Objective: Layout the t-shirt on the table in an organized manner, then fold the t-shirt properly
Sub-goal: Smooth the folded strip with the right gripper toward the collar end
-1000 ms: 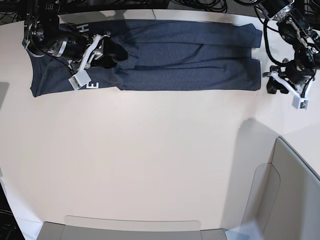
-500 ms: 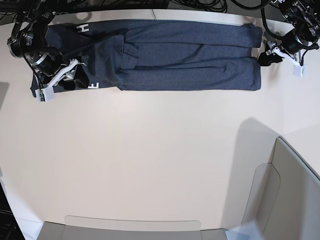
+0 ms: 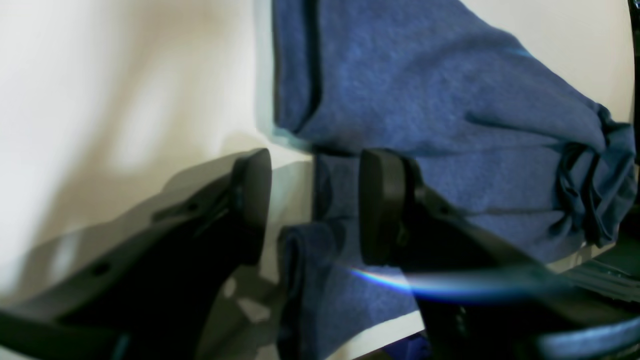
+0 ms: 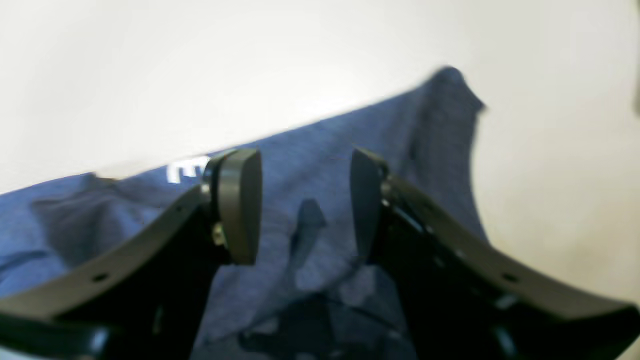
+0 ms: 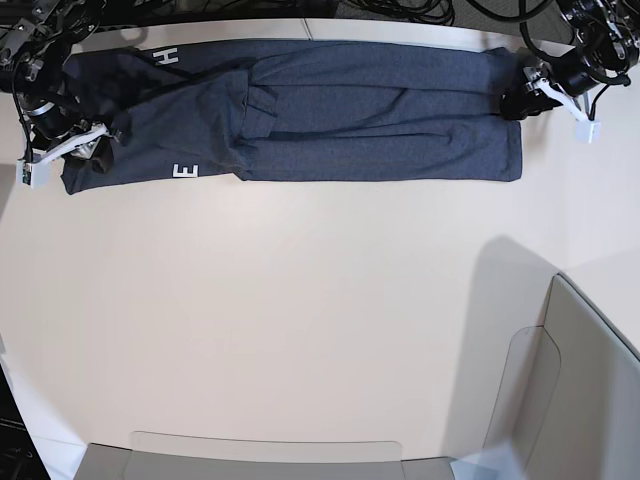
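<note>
1. Off-white surface (image 5: 300,300), mostly bare; t-shirt (image 5: 350,110) lies along its far edge as a long narrow band. Pale translucent panels (image 5: 590,380) sit at the near right corner and near edge.
2. Progress, my read: shirt looks already folded lengthwise, sides brought in, with overlapping layers and a crease along the middle. White letters (image 5: 185,171) show at one end, where the cloth is still a bit bunched and uneven.
3. Left to do, my read: the crosswise fold(s), bringing one end over the other, plus tidying that wrinkled end. Roughly halfway.
4. Left gripper (image 3: 315,210): jaws apart, holding nothing. It sits at the shirt's end edge, one finger over bare surface, the other over cloth, with a rolled edge of fabric between them. Can't tell if it touches the cloth.
5. Right gripper (image 4: 305,205): jaws apart, nothing clamped. It hovers over the lettered end, cloth below and between the fingers, shirt corner ahead of it. That view is blurred.
6. Both grippers sit at opposite ends of the band, plausibly placed to take the ends for the next fold.
7. Containers: none visible. The panels hold nothing that I can see.
</note>
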